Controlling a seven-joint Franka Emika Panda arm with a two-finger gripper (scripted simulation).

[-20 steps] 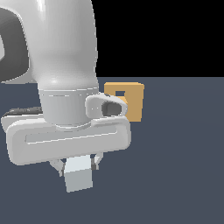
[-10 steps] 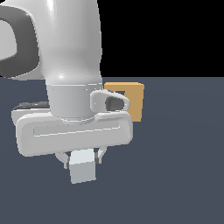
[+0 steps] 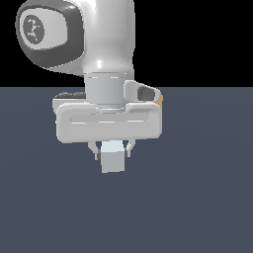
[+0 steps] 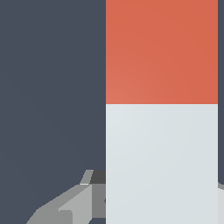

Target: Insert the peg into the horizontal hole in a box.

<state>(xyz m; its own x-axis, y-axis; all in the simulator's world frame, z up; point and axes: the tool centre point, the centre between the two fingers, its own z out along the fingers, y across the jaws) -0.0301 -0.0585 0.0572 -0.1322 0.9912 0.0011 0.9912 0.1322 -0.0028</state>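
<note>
My pincer holds the peg, one finger pressed against each side of its white-grey section. In the exterior view I see only part of the peg's top face and its square white end face poking out just below the hand, pointing toward that camera. In the wrist view the peg fills most of the picture: the white part sits at the fingers, and the orange-red end runs on away from them. The pincer and peg hang above the dark tabletop, not touching it as far as I can judge.

Beyond the pincer, nearly all of the box is hidden behind the hand. I can make out only a thin orange sliver at the hand's edge, on the exterior view's right. The hole itself I cannot see in either view, so I judge the peg is not yet inserted, though I cannot confirm how close its orange tip is to the box face.

My worry from here is alignment. With the hole hidden, I would be pushing blind: if the peg sits slightly off centre or tilted in the grip, its tip could catch the box face around the hole and shove the box back, or the peg could slip between the fingers. The hole is only a little wider than the peg, so a small twist could jam it.
</note>
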